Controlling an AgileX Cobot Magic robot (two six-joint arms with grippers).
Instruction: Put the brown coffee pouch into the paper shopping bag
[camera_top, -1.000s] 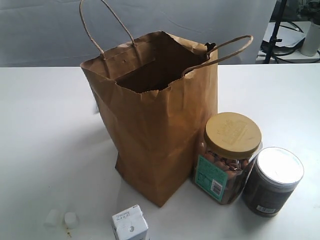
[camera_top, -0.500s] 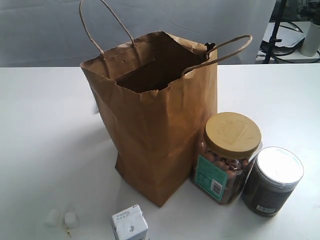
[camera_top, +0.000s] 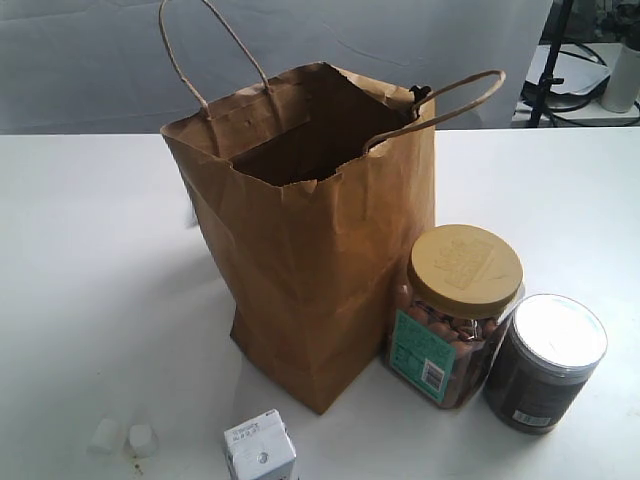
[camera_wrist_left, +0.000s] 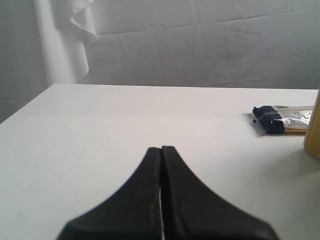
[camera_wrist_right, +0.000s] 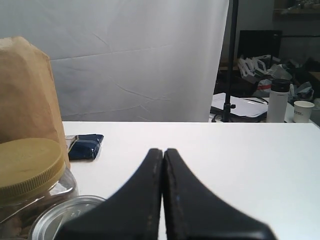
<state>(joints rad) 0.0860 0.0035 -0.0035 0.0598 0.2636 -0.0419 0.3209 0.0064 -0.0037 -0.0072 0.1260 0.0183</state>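
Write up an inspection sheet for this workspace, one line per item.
Surface: white table, mostly bare.
Job's things: tall brown paper shopping bag upright, mouth open, both cord handles up; brown coffee pouch, nothing seen.
Clutter: clear nut jar with yellow lid beside the bag; dark jar with pale lid; small white carton; two small white caps; dark blue snack packet.
Grippers: left tool shut, empty; right tool shut, empty.
Cables: black cable on the far desk.
Surroundings: white cloth backdrop; black stand; white bottle.

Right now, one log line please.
left gripper: shut, empty | right gripper: shut, empty | paper shopping bag: upright, open | brown coffee pouch: unseen
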